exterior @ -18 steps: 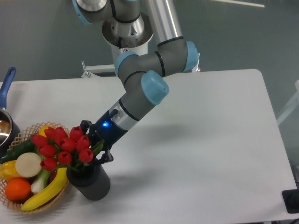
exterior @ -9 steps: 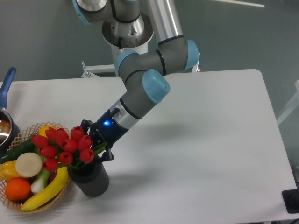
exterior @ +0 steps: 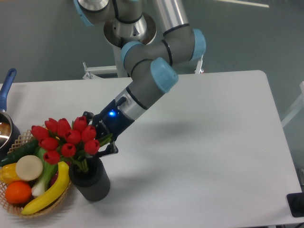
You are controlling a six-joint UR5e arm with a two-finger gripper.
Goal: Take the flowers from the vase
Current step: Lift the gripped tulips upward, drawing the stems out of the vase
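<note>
One gripper (exterior: 97, 135) — fingers clenched on flowers (exterior: 66, 138), about ten red buds. One vase (exterior: 90, 179) just below fingers, on desk (exterior: 199, 142). No readable writing.

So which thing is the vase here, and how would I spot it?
Start at the white table and go to its near left corner, where a round wicker basket holds fruit and vegetables. Just right of it stands the vase, a short dark grey-black ribbed cylinder. Unlike the basket, it is solid and dark, with red tulip flowers rising from it.
</note>
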